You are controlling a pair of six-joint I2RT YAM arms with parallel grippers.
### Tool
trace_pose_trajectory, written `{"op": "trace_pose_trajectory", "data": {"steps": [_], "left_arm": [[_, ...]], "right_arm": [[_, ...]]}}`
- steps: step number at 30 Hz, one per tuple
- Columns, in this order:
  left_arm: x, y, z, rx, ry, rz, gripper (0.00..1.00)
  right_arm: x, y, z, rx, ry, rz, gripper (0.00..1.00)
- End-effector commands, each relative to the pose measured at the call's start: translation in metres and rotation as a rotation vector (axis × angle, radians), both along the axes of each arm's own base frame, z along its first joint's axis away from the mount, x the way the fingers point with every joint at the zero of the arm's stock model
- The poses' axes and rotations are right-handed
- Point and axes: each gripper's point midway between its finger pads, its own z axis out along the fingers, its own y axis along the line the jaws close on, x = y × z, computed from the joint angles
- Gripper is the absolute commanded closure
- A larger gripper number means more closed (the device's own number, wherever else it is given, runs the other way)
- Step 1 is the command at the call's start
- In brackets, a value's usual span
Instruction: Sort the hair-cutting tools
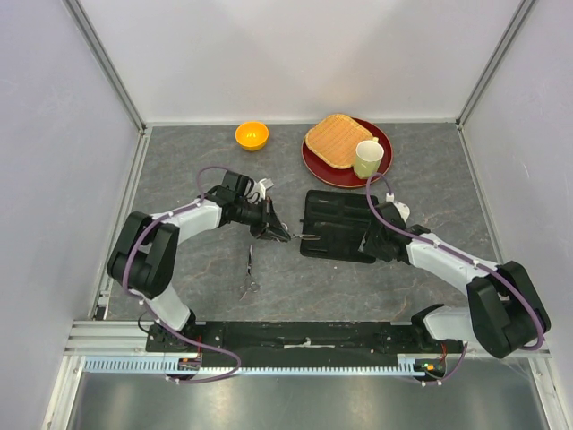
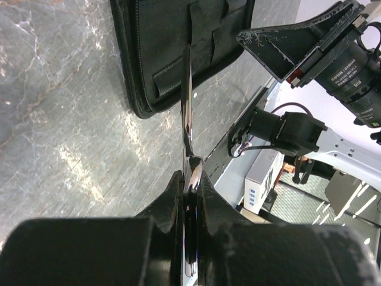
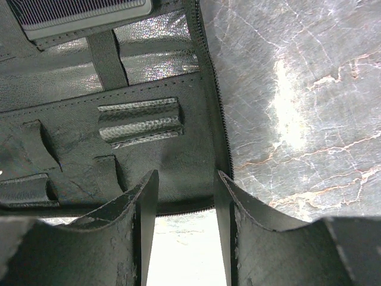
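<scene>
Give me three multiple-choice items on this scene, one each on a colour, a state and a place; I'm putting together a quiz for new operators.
1. The bowl is:
A. blue
B. orange
C. white

2. The left gripper, beside the black case, is:
A. open and empty
B. shut on the held scissors
C. wide open above the bowl

3. The loose scissors lie:
A. inside the case
B. in the bowl
C. on the table, nearer the arm bases than the left gripper

Key:
1 B: the top view shows the bowl plainly orange.
2 B: the left wrist view shows both fingers pressed against the metal, with the blades pointing at the case.
3 C: the top view shows them flat on the grey surface, apart from the case.
</scene>
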Motion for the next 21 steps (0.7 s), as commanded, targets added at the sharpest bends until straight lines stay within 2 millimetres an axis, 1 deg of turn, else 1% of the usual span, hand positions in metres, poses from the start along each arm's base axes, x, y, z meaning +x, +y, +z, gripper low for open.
{"op": "trace_pose_trajectory", "data": {"steps": [1,4,6,9,16,18,21], "left_arm": [[0.006,-0.012,0.004,-0.077,0.011,-0.013,0.98],[0.008,-0.014,0.0,-0.09,0.038,-0.013,0.98],[0.01,-0.019,0.006,-0.136,0.05,-0.02,0.98],[0.011,-0.023,0.006,-0.166,0.072,-0.025,0.98],[0.01,-0.024,-0.009,-0.154,0.123,-0.019,0.98],[0.014,-0.025,-0.009,-0.164,0.101,-0.015,0.98],[0.014,-0.025,-0.011,-0.16,0.109,-0.005,0.98]], "right_arm": [[-0.012,-0.018,-0.02,-0.072,0.061,-0.021,0.5],[-0.012,-0.018,-0.022,-0.066,0.064,-0.019,0.5],[-0.011,-0.017,-0.022,-0.063,0.063,-0.014,0.5],[-0.011,-0.015,-0.023,-0.055,0.061,-0.009,0.5],[-0.011,-0.013,-0.021,-0.04,0.052,-0.004,0.5],[-0.011,-0.013,-0.021,-0.039,0.051,0.001,0.5],[-0.009,-0.012,-0.02,-0.034,0.045,0.001,0.5]]}}
